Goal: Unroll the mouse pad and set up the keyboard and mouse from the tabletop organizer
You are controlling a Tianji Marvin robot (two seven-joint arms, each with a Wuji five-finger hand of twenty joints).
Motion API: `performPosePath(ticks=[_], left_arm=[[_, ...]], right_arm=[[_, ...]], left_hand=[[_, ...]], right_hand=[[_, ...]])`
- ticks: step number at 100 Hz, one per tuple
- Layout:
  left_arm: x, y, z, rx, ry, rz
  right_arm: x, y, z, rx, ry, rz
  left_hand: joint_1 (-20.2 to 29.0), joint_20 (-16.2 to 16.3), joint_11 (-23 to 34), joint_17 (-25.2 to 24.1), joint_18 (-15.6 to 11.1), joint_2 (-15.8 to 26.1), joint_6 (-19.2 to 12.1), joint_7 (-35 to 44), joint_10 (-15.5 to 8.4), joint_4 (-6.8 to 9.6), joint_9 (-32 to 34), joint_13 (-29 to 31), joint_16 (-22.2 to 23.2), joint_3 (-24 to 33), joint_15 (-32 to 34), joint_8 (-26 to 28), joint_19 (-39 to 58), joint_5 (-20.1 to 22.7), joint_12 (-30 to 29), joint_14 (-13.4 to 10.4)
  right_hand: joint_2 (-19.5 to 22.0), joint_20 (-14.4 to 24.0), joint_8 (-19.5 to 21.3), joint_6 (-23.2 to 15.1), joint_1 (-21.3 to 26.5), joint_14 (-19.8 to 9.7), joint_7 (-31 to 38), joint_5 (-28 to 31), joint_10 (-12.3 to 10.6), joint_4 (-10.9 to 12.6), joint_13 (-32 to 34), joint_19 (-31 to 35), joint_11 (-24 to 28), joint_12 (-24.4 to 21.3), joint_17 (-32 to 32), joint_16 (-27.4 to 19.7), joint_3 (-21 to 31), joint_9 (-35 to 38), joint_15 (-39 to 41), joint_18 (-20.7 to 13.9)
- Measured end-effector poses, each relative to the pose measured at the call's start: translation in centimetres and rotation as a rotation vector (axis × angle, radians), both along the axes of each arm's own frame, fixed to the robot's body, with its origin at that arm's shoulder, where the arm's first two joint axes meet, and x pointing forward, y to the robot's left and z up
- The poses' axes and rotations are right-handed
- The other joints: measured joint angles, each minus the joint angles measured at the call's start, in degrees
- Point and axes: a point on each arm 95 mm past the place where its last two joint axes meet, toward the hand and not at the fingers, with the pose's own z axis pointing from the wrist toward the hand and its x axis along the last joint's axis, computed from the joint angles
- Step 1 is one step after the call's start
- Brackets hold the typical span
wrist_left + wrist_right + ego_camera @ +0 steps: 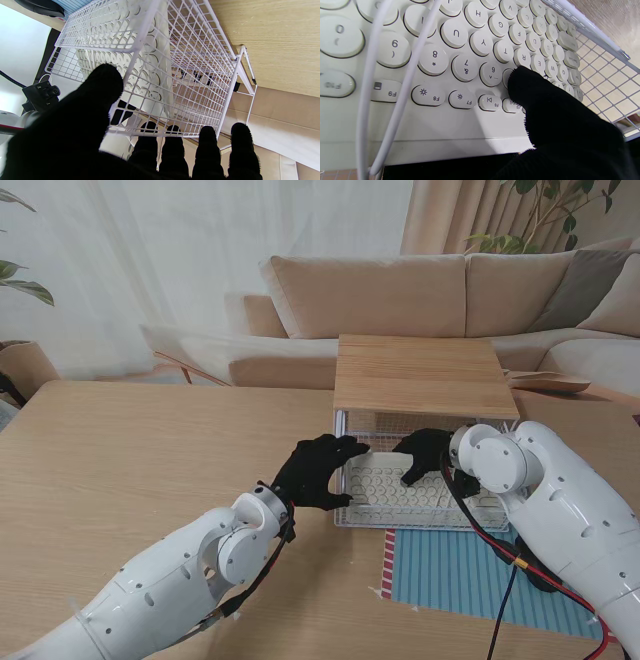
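Note:
The white round-key keyboard (400,485) (470,50) lies in the white wire drawer (345,515) (225,75), which is pulled out from under the wood-topped organizer (415,375). My right hand (425,455) (557,120) is on the keyboard's far edge. Its thumb presses the number-row keys, and dark fingers show under that edge. My left hand (315,470) (75,130) is spread at the drawer's left wall, fingers over the rim and thumb along the outside. The blue striped mouse pad (470,575) lies flat, partly under the drawer. A dark mouse (42,7) rests on it.
A beige sofa (400,295) stands beyond the table's far edge. My right forearm (570,520) and its red and black cables (510,555) hang over the pad. White cords (395,75) cross close to the right wrist camera.

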Motion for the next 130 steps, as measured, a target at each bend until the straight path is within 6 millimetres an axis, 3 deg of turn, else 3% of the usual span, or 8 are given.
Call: performPosePath(ticks=[6, 27, 35, 41, 55, 86, 108, 130], left_arm=[[0.0, 0.1, 0.0, 0.002, -0.002, 0.001], [0.1, 0.5, 0.4, 0.004, -0.009, 0.008], [0.1, 1.1, 0.8, -0.009, -0.014, 0.017], [0.2, 1.5, 1.1, -0.015, -0.021, 0.023], [0.2, 2.6, 1.9, -0.034, -0.044, 0.043], [-0.1, 3.7, 3.3, -0.093, -0.072, 0.077], [-0.4, 5.3, 3.7, -0.133, -0.086, 0.111], [-0.7, 7.5, 3.9, -0.196, -0.103, 0.129]], right_arm=[[0.1, 0.0, -0.1, 0.009, -0.001, 0.003], [0.1, -0.1, -0.3, 0.033, -0.042, 0.021], [0.0, -0.2, -0.3, 0.042, -0.068, 0.022], [-0.1, -0.3, -0.4, 0.049, -0.087, 0.022], [-0.5, -0.1, -0.5, 0.040, -0.124, 0.043], [-1.1, 0.2, 0.1, 0.026, -0.182, 0.081], [-1.3, 0.5, 0.9, 0.022, -0.231, 0.108], [-1.4, 0.7, 1.7, 0.015, -0.262, 0.138]], left_hand=[[0.0, 0.0, 0.0, 0.0, 0.0, 0.0, 0.0, 0.0, 0.0, 0.00, 0.0, 0.0, 0.0, -0.3, 0.0, 0.0, 0.0, 0.0, 0.0, 0.0], [0.0, 0.0, -1.3, 0.0, 0.0, 0.0, 0.0, 0.0, 0.1, -0.04, 0.8, 0.0, 0.0, -0.6, -1.2, 0.0, 0.0, 0.0, -0.4, 0.0], [-0.1, 0.0, -3.3, 0.0, 0.0, 0.0, 0.0, -0.6, 3.5, -0.04, 0.8, 0.0, 0.0, -1.0, -1.7, 0.0, 0.0, 0.0, -0.4, 0.0], [-0.6, 0.0, -4.6, 0.0, 0.0, 0.0, 0.1, -1.3, 4.5, -0.05, 0.3, 0.0, 0.0, -1.3, -2.7, -0.6, 0.0, 0.0, -0.4, 0.1], [-0.4, -0.5, -5.4, 0.0, 0.0, 2.4, 0.1, -2.6, 4.5, -0.05, -0.1, 0.0, 0.0, -1.3, -3.0, -1.3, 0.0, 0.0, 1.5, 0.2], [-3.0, -0.5, -5.7, 0.0, 0.0, 3.0, 2.0, -2.7, 4.6, -0.05, -0.1, 0.0, 0.0, -1.6, -3.5, -1.3, 0.0, 0.0, 2.4, 0.2], [-3.1, -0.6, -5.6, 0.0, 0.0, 9.3, 4.5, -1.3, 5.1, -0.02, -0.1, 0.0, 0.0, -10.1, -3.5, -1.1, 0.0, 0.0, 2.4, 0.6], [-3.0, -0.6, -3.4, 0.0, 0.3, 11.4, 6.0, -0.4, 5.2, 0.75, 0.5, 0.0, 0.0, -12.2, -3.5, -0.6, 0.0, 0.0, 1.8, 0.7]], right_hand=[[-0.6, 0.5, -1.2, -0.2, 0.6, 0.0, 0.7, 1.7, 0.0, -1.3, 1.2, 1.3, 0.0, 0.0, 1.4, 0.0, -0.1, 1.9, 0.6, 0.4], [-4.0, 1.4, -3.5, -0.5, 0.9, 0.0, 1.1, 5.7, 0.8, -1.3, 5.8, 4.1, -0.1, -0.3, 5.6, 0.0, -0.6, 6.7, 1.0, 1.6], [-5.0, 1.9, -3.9, -0.5, 0.9, 0.0, 1.3, 6.4, 1.2, -1.4, 7.1, 4.8, -0.1, -0.3, 6.6, 0.0, -0.5, 7.9, 1.1, 2.1], [-5.7, 2.1, -3.9, -0.1, 0.9, 0.0, 1.4, 7.1, 1.7, -2.4, 7.7, 5.4, -0.1, -0.3, 7.4, 0.0, 0.2, 8.5, 1.6, 2.3], [-6.7, 2.6, -3.9, 0.6, 0.9, 0.0, 1.9, 8.0, 2.4, -3.0, 9.0, 5.7, 0.0, -0.3, 8.6, 0.0, 0.8, 9.7, 1.6, 2.7], [-7.5, 3.1, -3.9, 2.4, 0.9, 0.2, 2.6, 8.7, 3.3, -3.0, 10.6, 7.0, 1.5, 0.6, 10.0, 0.0, 1.9, 11.4, 4.9, 3.3], [-8.0, 3.4, -3.9, 5.3, 1.5, 0.2, 2.8, 8.7, 3.5, -3.0, 12.0, 8.1, 3.7, 1.6, 11.0, 1.5, 2.9, 12.2, 10.2, 3.6], [-8.0, 3.7, -3.9, 5.5, 1.5, 0.2, 2.8, 8.7, 3.5, -3.0, 12.9, 8.2, 3.9, 2.0, 11.6, 2.7, 2.9, 12.6, 12.0, 3.7]])
